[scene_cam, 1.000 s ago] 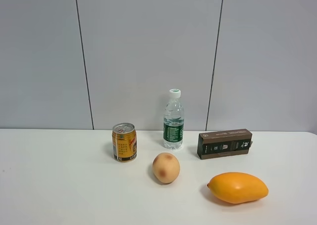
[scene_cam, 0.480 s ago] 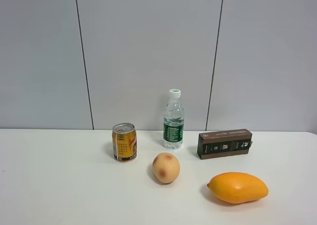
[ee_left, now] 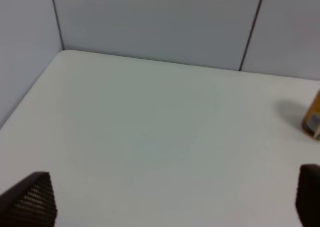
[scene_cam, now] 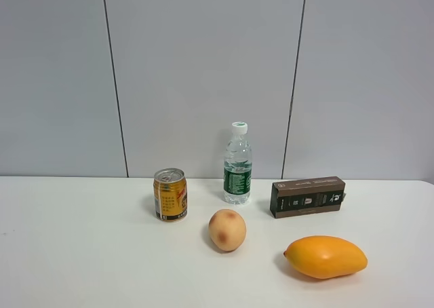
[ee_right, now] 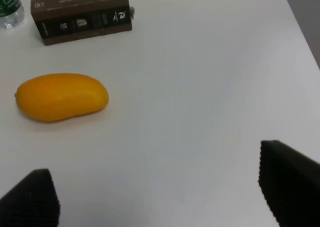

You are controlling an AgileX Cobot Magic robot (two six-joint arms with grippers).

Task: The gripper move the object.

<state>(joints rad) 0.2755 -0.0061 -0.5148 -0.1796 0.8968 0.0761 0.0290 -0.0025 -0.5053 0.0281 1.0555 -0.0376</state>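
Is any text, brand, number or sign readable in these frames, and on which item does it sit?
Nothing can be read with confidence.
can: yellow label with printing, too small to read.
water bottle: green label, lettering blurred.
dark box: white logos and lines of print, too small; also blurred in the right wrist view.
peach and mango: no text.

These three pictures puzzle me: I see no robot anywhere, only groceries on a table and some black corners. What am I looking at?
The robot has two arms, each ending in a claw with a small camera on its wrist. The wide picture comes from a camera mounted high, and neither arm reaches into it. On the white table stand a gold can, a water bottle and a brown box, with a small peach and a larger mango nearer the camera. The black corners are fingertips: the left claw in one wrist picture, the right claw in the other. Both are spread open and hold nothing.
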